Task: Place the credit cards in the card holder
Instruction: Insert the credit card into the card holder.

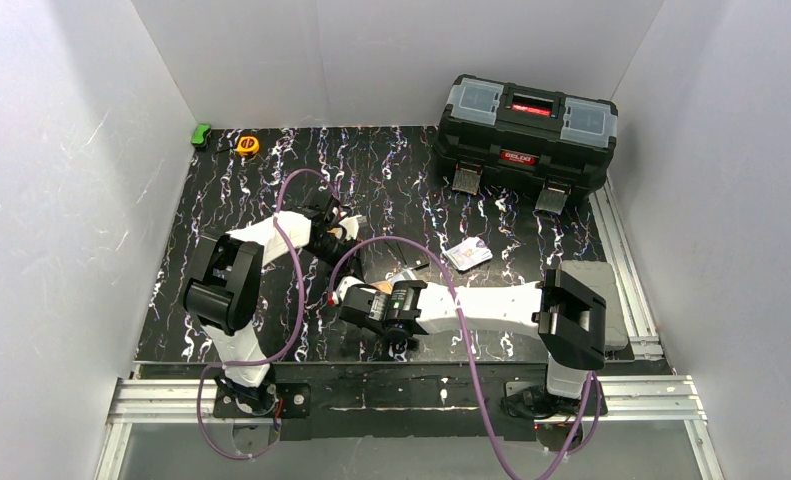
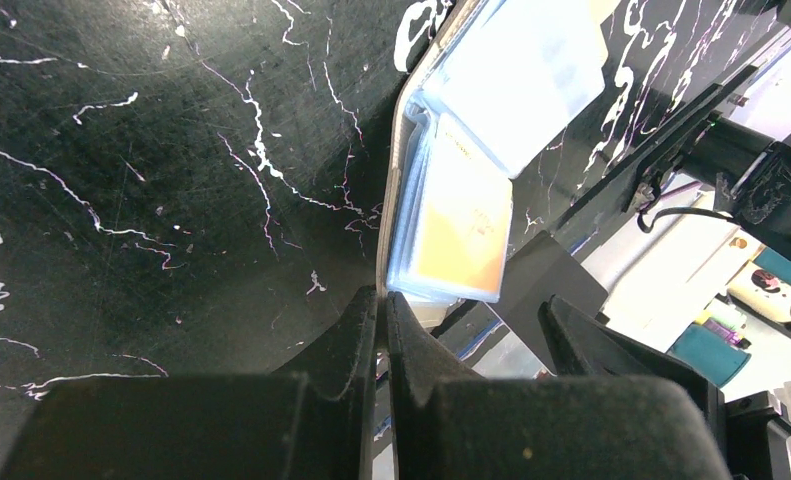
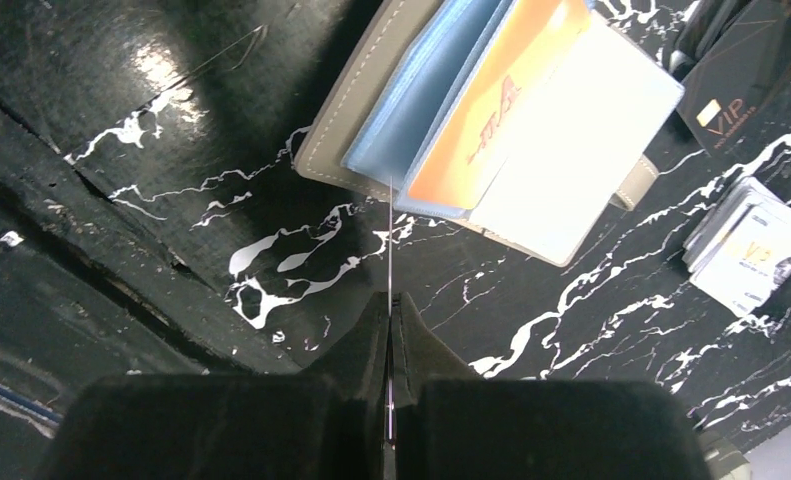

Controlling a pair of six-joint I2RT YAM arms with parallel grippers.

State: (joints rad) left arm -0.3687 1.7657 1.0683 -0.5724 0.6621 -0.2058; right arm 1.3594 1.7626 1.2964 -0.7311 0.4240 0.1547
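Note:
The card holder (image 3: 356, 110) lies open on the black marbled table, taupe cover underneath and pale clear pockets (image 3: 571, 150) fanned upward. One pocket holds an orange card (image 3: 501, 100). My right gripper (image 3: 390, 298) is shut on a thin credit card (image 3: 390, 235) seen edge-on, whose far end touches the blue-tinted pockets. My left gripper (image 2: 383, 295) is shut on the edge of the card holder's cover (image 2: 399, 180). A loose pile of pale credit cards (image 3: 746, 245) (image 1: 468, 254) lies to the right of the holder.
A black VIP card (image 3: 741, 80) lies beyond the holder. A black toolbox (image 1: 526, 130) stands at the back right. An orange tape measure (image 1: 247, 145) and a green item (image 1: 202, 134) lie at the back left. Purple cables loop over both arms.

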